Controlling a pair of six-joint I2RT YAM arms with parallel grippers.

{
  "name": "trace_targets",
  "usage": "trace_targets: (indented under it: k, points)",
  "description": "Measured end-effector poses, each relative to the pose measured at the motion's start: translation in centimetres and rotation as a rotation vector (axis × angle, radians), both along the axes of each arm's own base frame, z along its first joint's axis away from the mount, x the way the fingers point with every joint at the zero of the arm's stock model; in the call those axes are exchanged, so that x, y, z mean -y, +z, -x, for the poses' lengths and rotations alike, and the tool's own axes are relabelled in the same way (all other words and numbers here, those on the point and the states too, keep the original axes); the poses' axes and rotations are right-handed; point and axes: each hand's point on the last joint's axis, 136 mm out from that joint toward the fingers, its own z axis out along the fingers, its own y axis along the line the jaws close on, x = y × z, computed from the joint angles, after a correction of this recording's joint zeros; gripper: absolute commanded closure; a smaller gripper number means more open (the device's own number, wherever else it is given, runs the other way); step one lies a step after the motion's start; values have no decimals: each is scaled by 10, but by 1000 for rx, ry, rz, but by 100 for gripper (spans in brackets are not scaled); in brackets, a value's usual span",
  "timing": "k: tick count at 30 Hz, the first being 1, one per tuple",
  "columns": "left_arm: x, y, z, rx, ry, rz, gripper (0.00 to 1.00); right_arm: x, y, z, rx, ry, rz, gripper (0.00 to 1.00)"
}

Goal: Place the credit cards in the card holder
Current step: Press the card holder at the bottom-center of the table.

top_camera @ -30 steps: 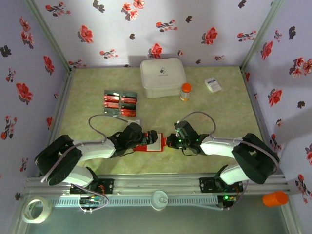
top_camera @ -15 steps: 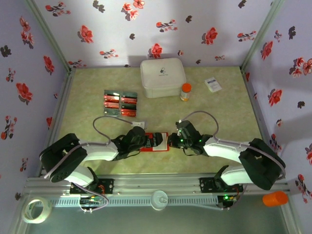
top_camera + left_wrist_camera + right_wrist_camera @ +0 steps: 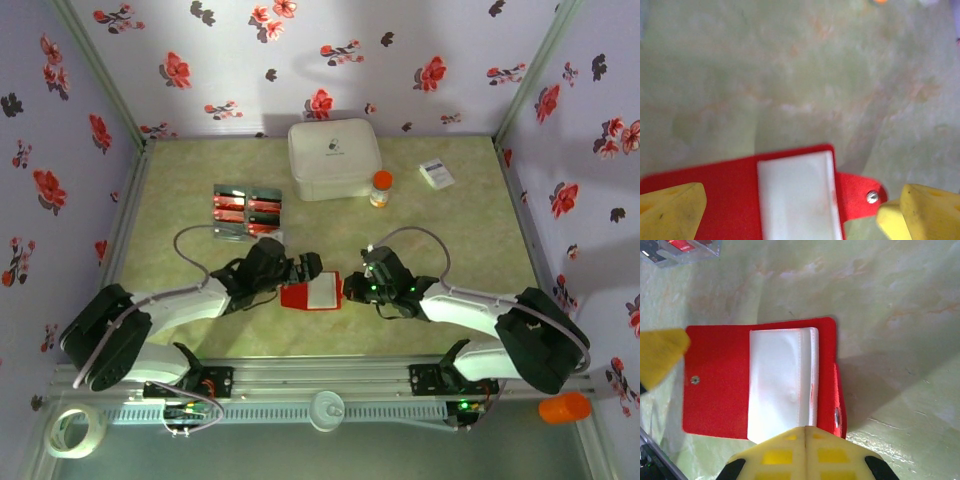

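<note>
Top external: high, behind the arm bases, tilted down. Far enough to take in the whole pale green marbled tabletop [image 3: 450,230] and the flowered paper walls [image 3: 200,60].

Left wrist: very near and low, facing forward and down across the tabletop [image 3: 790,75]. The yellow fingertips [image 3: 675,205] of the left gripper [image 3: 795,207] sit at the bottom corners.

Right wrist: near, almost straight down, with the right gripper [image 3: 805,432] at bottom centre.

All three share the open red wallet with its pale plastic pocket [image 3: 312,294] [image 3: 730,190] [image 3: 715,385], blurred from the left wrist.
</note>
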Motion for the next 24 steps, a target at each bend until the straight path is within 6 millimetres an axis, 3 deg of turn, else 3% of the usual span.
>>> trace_targets:
  k: [5, 9, 17, 21, 24]
  points:
    - [-22, 29, -25, 42, 51, 14, 0, -3, 4, -1, 2, 15, -3, 100]
    - [-60, 44, -46, 62, 137, -9, 0, -11, 10, -5, 7, 33, -15, 100]
    - [-179, 79, -86, 133, 449, -51, 0, -26, 11, -12, -5, 68, -19, 100]
    - [-231, 76, -96, 122, 591, -69, 0, -32, 8, -14, -23, 83, -24, 100]
    - [-255, 63, -105, 93, 637, -76, 0, -41, 7, -17, -27, 97, -36, 100]
